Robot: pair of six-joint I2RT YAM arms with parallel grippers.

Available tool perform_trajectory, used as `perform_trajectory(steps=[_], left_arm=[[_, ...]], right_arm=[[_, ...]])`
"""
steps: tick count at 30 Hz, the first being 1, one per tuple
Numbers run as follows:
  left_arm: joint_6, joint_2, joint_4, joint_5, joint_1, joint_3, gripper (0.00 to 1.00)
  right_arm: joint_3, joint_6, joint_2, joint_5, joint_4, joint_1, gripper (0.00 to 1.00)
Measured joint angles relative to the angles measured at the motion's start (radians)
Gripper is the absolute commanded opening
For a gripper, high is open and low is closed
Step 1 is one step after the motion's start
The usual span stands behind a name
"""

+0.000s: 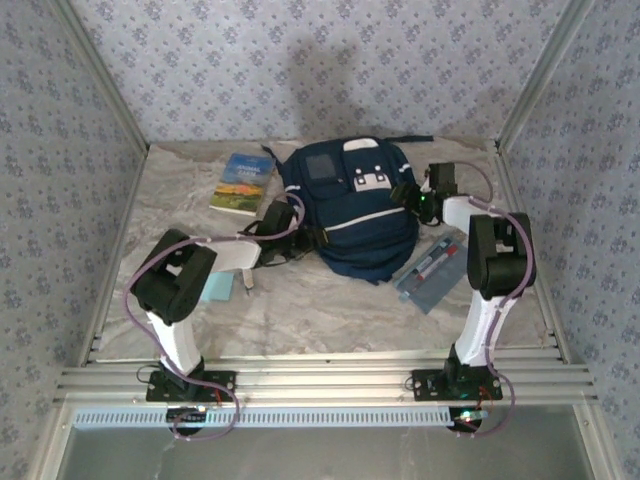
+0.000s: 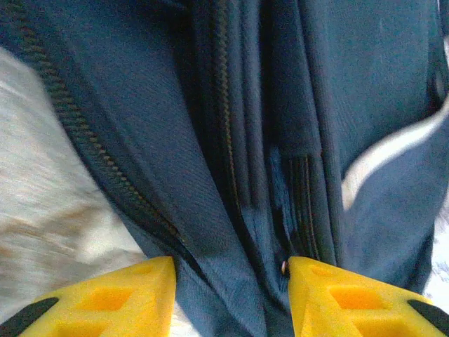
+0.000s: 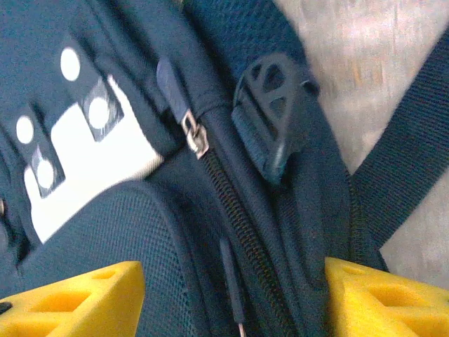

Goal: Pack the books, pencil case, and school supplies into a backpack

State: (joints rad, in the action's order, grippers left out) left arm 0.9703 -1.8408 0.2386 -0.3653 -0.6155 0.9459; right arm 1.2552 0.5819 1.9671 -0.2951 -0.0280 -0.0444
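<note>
The navy backpack (image 1: 352,215) lies in the middle of the table, its white patches with dots (image 3: 77,151) facing up. My left gripper (image 1: 284,222) is at its left side, open, with folds of navy fabric and a zipper line (image 2: 226,140) between the yellow fingers (image 2: 133,291). At the backpack's right side my right gripper (image 1: 408,196) stands open astride a closed zipper (image 3: 242,225), below a metal zipper pull (image 3: 193,137). The landscape-cover book (image 1: 243,183) lies left of the backpack. On its right is the grey pencil case (image 1: 432,270). A light-blue pad (image 1: 217,287) rests by the left arm.
A dark strap (image 3: 414,161) and a plastic buckle (image 3: 275,105) run off the backpack's right side onto the marbled tabletop (image 1: 330,310). Patterned walls enclose the table on three sides. An aluminium rail (image 1: 330,380) holds both arm bases at the near edge.
</note>
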Motion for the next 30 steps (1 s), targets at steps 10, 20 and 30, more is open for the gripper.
perform_trajectory(steps=[10,20,30], left_arm=[[-0.054,0.039,-0.135,-0.04,-0.013,0.102,0.85],[-0.161,0.13,-0.217,0.083,0.275,0.141,0.84],[-0.164,-0.166,-0.151,0.143,0.306,0.296,0.8]], right_arm=[[0.206,-0.083,0.046,-0.008,-0.111,0.037,0.78],[0.063,-0.116,-0.258,0.038,-0.225,-0.028,0.79],[-0.249,-0.03,-0.502,0.094,-0.282,-0.22,0.8]])
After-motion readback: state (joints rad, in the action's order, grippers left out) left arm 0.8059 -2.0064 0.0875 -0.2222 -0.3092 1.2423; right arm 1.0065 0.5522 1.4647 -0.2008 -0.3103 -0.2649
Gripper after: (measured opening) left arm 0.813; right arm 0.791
